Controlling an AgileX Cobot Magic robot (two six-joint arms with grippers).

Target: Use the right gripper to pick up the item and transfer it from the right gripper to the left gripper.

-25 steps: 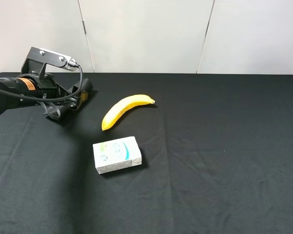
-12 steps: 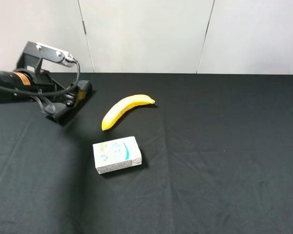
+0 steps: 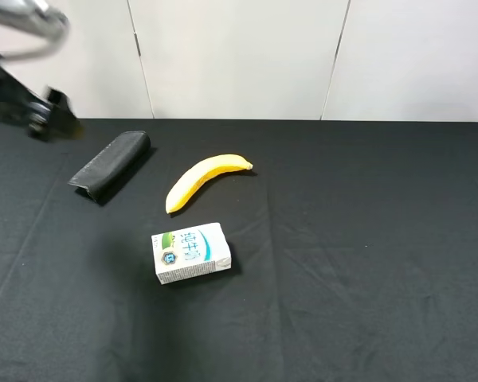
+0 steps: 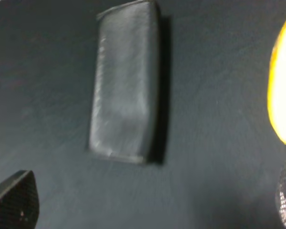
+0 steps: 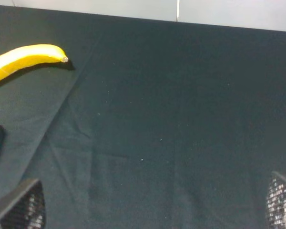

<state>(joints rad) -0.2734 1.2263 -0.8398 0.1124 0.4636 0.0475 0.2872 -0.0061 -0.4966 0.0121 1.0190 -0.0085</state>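
The item (image 3: 111,163), a long matte black soft case, lies flat on the black cloth at the back left, with nothing holding it. In the left wrist view the item (image 4: 126,81) sits well beyond the left gripper (image 4: 150,202), whose fingertips (image 4: 14,198) stand wide apart and empty. From the high camera the left gripper (image 3: 54,118) is a blur, raised at the far left edge, up and to the left of the case. The right gripper (image 5: 150,210) is open over bare cloth, only its fingertips (image 5: 19,205) showing. It is outside the high view.
A yellow banana (image 3: 207,179) lies right of the case, also seen as the banana (image 5: 26,59) in the right wrist view. A white-and-green carton (image 3: 191,252) sits in front of the banana. Black cloth (image 3: 366,255) covers the table; a white wall stands behind.
The left arm has lifted off the case and pulled back up to the far left. The case stays lying on the cloth. Banana and carton have not moved.
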